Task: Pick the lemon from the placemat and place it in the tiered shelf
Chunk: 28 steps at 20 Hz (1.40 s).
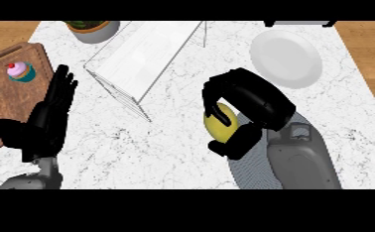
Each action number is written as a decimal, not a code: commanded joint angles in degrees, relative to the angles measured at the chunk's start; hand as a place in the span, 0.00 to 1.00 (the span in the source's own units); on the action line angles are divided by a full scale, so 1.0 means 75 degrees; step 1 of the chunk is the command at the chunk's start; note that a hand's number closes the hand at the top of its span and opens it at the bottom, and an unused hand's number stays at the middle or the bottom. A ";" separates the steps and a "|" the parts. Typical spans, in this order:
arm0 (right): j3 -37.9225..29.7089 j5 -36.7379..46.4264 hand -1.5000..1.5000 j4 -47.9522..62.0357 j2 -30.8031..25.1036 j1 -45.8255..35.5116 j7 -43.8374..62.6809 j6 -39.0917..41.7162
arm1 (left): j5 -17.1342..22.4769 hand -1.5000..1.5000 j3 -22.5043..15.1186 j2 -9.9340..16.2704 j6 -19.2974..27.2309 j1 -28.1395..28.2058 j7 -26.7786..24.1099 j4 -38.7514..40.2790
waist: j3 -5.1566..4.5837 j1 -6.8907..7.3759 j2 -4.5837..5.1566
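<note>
A yellow lemon (218, 126) sits at the top left edge of the grey striped placemat (253, 169) in the head view. My right hand (253, 99) is over it, fingers and thumb curled round the lemon from above and below. The tiered shelf (147, 52), a white rack with thin wire edges, stands up and to the left of the lemon on the marble counter (176, 142). My left hand (47, 112) rests open at the left edge, fingers up, holding nothing.
A white plate (287, 58) lies at the back right. A wooden board (22, 85) at the left carries a pink cupcake (21, 71). A potted plant (92, 29) stands at the back left, beside the shelf.
</note>
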 commanded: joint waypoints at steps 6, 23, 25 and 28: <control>-0.1038 -0.1062 1.00 0.0804 0.0017 -0.2618 0.2014 -0.0382 | -0.0012 0.50 0.0114 -0.0011 -0.0147 -0.0030 0.0200 -0.0219 | 0.0006 0.0060 0.0033; -0.0453 -0.1117 1.00 0.6399 0.0017 -0.4551 -0.0372 -0.4344 | -0.0427 0.50 -0.0082 -0.0434 -0.0131 -0.0164 -0.0067 0.0097 | 0.0006 0.0202 0.0083; -0.0802 -0.1256 1.00 0.7270 0.0018 -0.4996 -0.0815 -0.4829 | -0.0116 0.50 0.0203 -0.0102 -0.0466 -0.0393 0.0124 0.0088 | 0.0005 0.0308 0.0117; -0.0712 -0.1532 1.00 0.8313 0.0018 -0.5414 -0.1358 -0.5286 | -0.0304 0.50 0.0060 -0.0279 -0.0275 -0.0617 0.0269 0.0170 | 0.0006 0.0342 0.0127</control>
